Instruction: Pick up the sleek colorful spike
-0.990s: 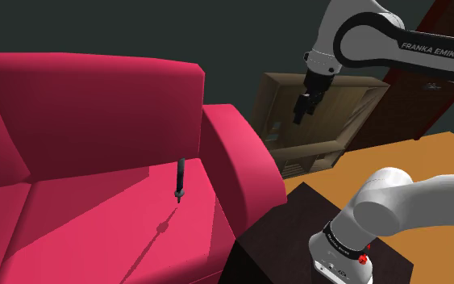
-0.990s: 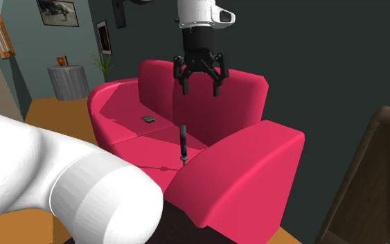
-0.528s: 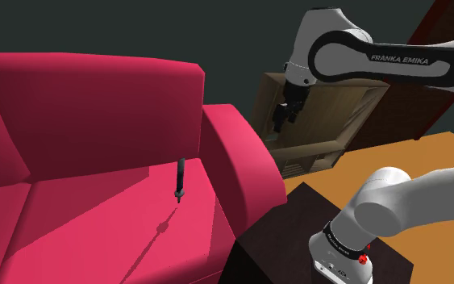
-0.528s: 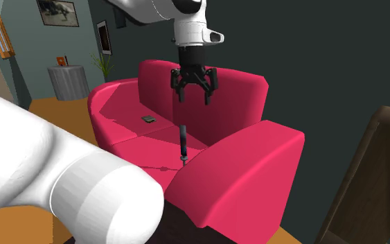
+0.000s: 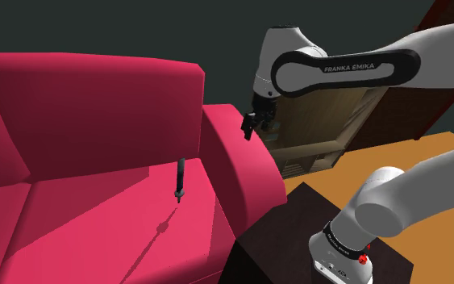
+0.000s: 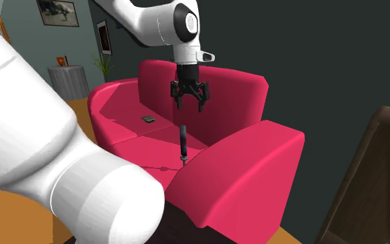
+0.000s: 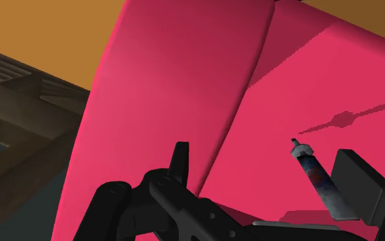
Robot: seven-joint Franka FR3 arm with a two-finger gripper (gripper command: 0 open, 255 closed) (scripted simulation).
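on the seat of the crimson sofa [image 5: 96, 105], just beside its armrest [image 5: 241, 161], a slim dark spike [image 5: 180, 181] mottled blue and rust stands upright. my black gripper [image 6: 189, 97] hangs above, fingers [image 7: 355, 181] apart, the spike nearer one finger; descending off-centre, i'd likely knock it over.

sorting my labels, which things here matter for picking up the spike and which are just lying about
Part of the job:
- spike, upright on the red sofa seat
- gripper, open, higher up, not touching it

Just lying about:
- small dark object on the seat
- round side table
- wooden cabinet
- framed picture
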